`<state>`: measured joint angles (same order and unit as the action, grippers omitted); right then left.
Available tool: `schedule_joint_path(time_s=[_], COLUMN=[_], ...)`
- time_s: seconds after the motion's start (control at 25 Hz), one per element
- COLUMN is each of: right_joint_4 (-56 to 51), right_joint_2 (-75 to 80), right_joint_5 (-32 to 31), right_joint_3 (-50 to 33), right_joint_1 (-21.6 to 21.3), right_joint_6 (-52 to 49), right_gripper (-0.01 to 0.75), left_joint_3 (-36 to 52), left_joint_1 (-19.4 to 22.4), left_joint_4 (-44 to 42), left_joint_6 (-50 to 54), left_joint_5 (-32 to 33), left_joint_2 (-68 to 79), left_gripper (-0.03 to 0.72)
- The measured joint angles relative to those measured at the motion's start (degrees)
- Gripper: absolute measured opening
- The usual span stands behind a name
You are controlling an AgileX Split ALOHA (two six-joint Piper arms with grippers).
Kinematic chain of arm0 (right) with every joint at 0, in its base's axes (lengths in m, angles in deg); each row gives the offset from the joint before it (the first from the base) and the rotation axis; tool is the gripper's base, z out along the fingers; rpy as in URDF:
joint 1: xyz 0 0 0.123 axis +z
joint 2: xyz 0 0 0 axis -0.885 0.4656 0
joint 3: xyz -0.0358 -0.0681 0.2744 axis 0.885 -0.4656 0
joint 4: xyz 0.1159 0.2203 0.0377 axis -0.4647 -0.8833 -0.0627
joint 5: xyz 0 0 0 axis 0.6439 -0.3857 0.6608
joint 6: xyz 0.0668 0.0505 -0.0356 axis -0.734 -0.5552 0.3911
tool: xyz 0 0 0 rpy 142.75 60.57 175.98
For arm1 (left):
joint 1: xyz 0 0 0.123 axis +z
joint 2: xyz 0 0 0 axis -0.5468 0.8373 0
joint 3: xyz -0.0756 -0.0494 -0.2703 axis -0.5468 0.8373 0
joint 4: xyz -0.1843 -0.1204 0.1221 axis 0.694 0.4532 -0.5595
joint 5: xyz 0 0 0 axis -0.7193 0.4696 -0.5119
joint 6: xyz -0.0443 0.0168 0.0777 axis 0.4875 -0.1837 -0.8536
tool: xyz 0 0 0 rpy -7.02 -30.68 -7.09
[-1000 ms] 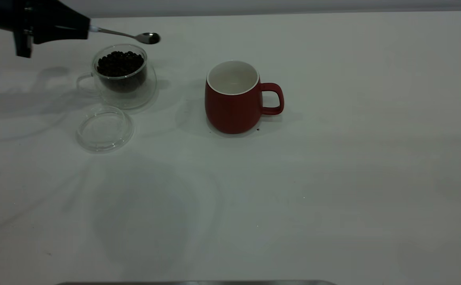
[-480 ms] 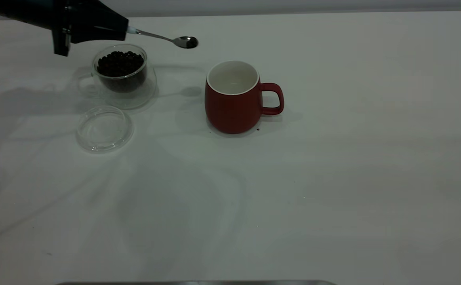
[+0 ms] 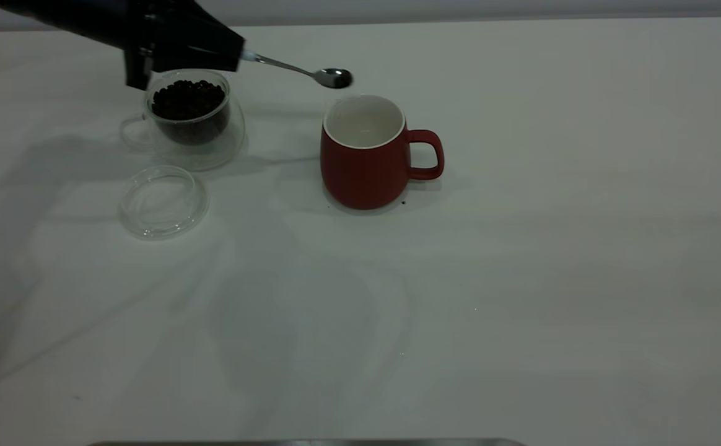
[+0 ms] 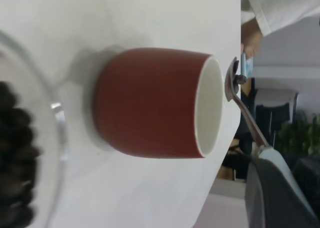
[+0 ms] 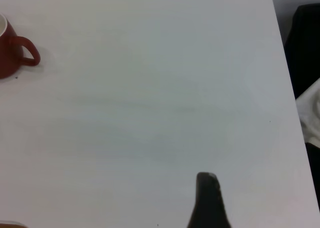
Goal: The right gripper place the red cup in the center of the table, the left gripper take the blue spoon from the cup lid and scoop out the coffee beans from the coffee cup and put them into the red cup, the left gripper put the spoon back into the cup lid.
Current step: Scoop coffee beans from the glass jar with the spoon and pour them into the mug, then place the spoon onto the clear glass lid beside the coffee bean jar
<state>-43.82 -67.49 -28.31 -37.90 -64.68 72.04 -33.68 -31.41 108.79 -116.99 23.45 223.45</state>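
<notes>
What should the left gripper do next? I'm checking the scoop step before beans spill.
Probably carry the spoon a little farther over the red cup, then tip it. The left gripper holds it with the bowl just short of the white rim, and the cup looks empty.

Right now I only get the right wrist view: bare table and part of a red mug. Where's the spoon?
Observer: The left end effector holds the blue spoon in the air, its bowl close to the red cup's rim.
Operator: Any beans in the mug?
Observer: None visible; its white inside looks bare.
Operator: Where are the beans?
Observer: The coffee beans fill the coffee cup on the left arm's side, with the cup lid nearby.
</notes>
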Motion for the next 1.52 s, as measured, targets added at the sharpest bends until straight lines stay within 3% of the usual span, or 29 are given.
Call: schedule_joint_path(time_s=[0.24, 0.6, 0.92, 1.24, 1.4, 1.52], right_joint_4=[0.0, 0.0, 0.0, 0.0, 0.0, 0.0], right_joint_2=[0.0, 0.0, 0.0, 0.0, 0.0, 0.0], right_joint_5=[0.0, 0.0, 0.0, 0.0, 0.0, 0.0], right_joint_3=[0.0, 0.0, 0.0, 0.0, 0.0, 0.0], right_joint_1=[0.0, 0.0, 0.0, 0.0, 0.0, 0.0], right_joint_6=[0.0, 0.0, 0.0, 0.0, 0.0, 0.0], right_gripper=[0.587, 0.587, 0.587, 0.587, 0.587, 0.587], left_joint_3=[0.0, 0.0, 0.0, 0.0, 0.0, 0.0], left_joint_1=[-2.8, -3.2, -3.4, -3.4, -3.4, -3.0], left_joint_4=[-0.1, -2.5, -2.7, -2.2, 2.0, 2.2], left_joint_6=[-2.8, -11.8, -28.1, -45.5, -45.3, -35.4], left_joint_5=[0.0, 0.0, -0.3, -7.6, -6.2, -2.5], left_joint_2=[0.0, 0.0, 0.0, 0.0, 0.0, -0.6], left_gripper=[0.114, 0.114, 0.114, 0.114, 0.114, 0.114])
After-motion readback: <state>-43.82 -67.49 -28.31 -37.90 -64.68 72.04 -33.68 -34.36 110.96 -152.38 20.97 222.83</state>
